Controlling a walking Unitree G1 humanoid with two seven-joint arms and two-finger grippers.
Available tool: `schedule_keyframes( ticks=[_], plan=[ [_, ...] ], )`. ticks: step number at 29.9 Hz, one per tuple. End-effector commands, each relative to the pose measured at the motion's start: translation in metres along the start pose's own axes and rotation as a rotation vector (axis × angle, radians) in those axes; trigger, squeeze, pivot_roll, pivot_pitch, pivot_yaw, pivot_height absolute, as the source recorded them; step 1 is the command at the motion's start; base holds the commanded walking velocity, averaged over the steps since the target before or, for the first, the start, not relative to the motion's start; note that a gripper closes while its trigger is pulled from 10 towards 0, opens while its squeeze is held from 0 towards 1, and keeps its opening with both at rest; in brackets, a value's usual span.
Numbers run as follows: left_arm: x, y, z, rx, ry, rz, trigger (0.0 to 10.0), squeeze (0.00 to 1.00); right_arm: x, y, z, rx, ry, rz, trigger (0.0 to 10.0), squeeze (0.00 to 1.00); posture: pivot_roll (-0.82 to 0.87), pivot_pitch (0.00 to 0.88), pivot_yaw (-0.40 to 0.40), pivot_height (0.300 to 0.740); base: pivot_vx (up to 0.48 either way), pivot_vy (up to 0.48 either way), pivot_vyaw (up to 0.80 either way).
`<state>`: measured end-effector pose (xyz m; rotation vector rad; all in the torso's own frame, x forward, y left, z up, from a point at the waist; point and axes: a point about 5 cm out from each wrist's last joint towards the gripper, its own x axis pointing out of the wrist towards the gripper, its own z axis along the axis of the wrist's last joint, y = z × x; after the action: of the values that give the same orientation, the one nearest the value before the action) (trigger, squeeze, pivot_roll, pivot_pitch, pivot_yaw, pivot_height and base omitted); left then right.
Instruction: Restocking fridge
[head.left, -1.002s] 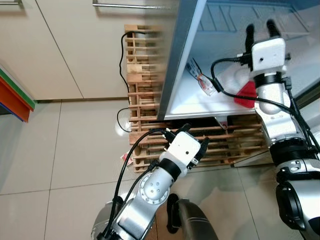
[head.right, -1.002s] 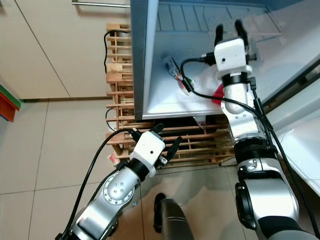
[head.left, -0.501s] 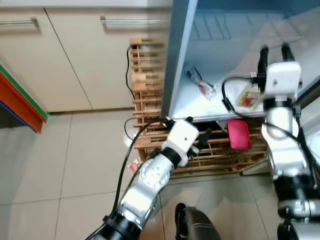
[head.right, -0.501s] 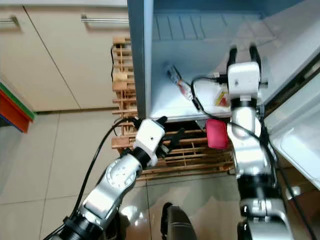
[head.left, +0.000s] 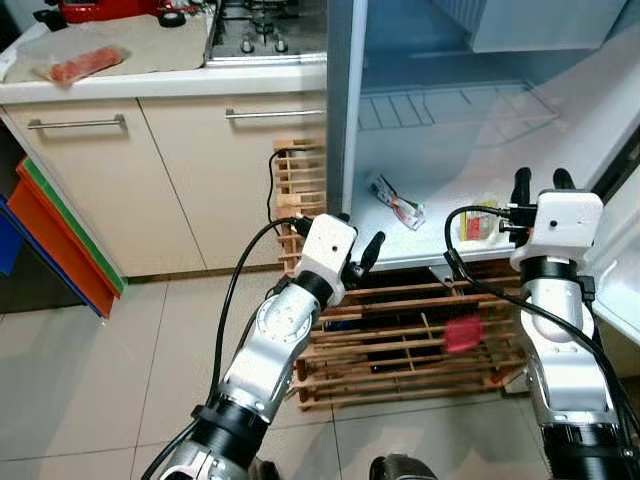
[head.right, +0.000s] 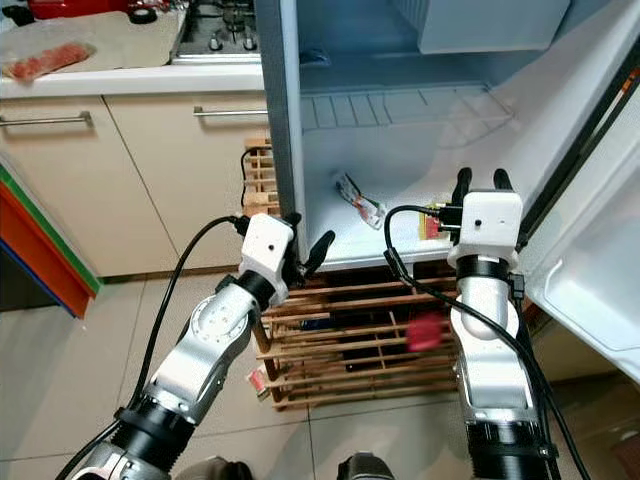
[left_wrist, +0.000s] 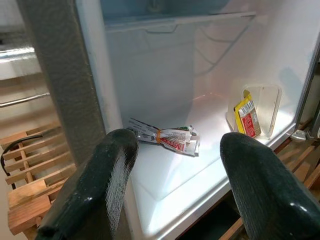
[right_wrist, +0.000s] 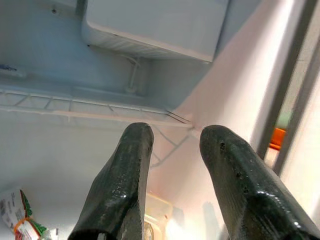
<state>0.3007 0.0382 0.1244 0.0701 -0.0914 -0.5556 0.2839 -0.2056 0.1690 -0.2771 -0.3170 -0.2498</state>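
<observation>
The open fridge (head.left: 470, 130) stands on a wooden pallet (head.left: 400, 335). Both grippers hover at its floor edge, left gripper (head.left: 352, 250) and right gripper (head.left: 535, 183) spread empty. A blurred red pack (head.left: 462, 332) is before the pallet; a wrapper (left_wrist: 165, 137) lies inside.

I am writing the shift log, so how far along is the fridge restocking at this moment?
Done: a bundle of sachets and a clear tub holding a yellow packet lie on the fridge's bottom shelf. In hand: nothing; the left gripper and right gripper are open and empty at the fridge front. Left: a blurred pink item is outside, before the wooden pallet.
</observation>
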Motion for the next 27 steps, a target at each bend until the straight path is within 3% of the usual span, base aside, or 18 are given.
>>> schedule_keyframes(
  ticks=[1,11,16,20,22,27],
  plan=[
    [0.003,0.005,0.004,0.015,-0.014,0.011,10.0,0.0,-0.004,0.002,0.001,0.011,0.01,0.02,10.0,0.0,-0.12,0.0,0.015,0.74,0.0,0.0,0.0],
    [-0.002,0.015,0.001,0.043,-0.01,0.0,10.0,0.0,-0.021,0.0,-0.008,-0.014,0.063,0.027,10.0,0.0,-0.12,0.0,0.041,0.74,0.0,0.0,0.0],
    [-0.003,0.019,-0.001,0.047,-0.001,0.004,10.0,0.0,-0.022,0.0,-0.01,-0.006,0.078,0.011,10.0,0.0,-0.12,0.0,0.055,0.74,0.0,0.0,0.0],
    [-0.003,0.025,0.001,0.013,0.004,0.014,10.0,0.0,-0.022,0.002,-0.016,0.059,0.141,-0.007,10.0,0.0,-0.13,0.0,0.074,0.74,0.0,0.0,0.0],
    [-0.005,0.03,0.0,-0.031,0.02,0.011,10.0,0.0,-0.024,0.005,-0.027,0.157,0.236,-0.011,10.0,0.0,-0.12,0.0,0.085,0.74,0.0,0.0,0.0],
    [-0.007,0.032,0.0,-0.049,0.025,-0.005,10.0,0.0,-0.026,0.007,-0.032,0.177,0.27,-0.001,10.0,0.0,-0.12,0.0,0.088,0.74,0.0,0.0,0.0]
  ],
)
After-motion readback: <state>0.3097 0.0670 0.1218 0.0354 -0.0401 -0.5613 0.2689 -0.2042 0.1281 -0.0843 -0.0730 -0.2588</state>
